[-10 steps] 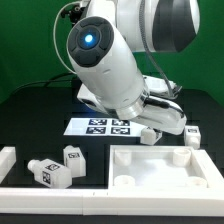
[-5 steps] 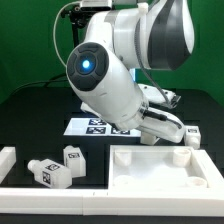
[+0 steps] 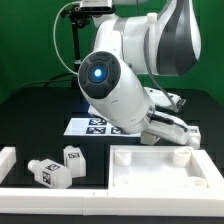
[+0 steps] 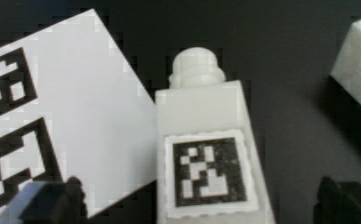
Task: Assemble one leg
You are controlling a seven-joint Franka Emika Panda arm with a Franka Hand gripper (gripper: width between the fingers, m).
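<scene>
One leg lies between the parted, empty jaws, beside the marker board; centre on its body, descend squarely before closing

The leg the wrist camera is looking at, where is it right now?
In the wrist view the leg lies on the dark table close beside the marker board, with the fingers of the open end effector on either side.

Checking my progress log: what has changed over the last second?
The arm swung lower and toward the exterior view's right; its open jaws straddle a leg, not gripping. The two loose legs, panel and marker board stayed put.
</scene>
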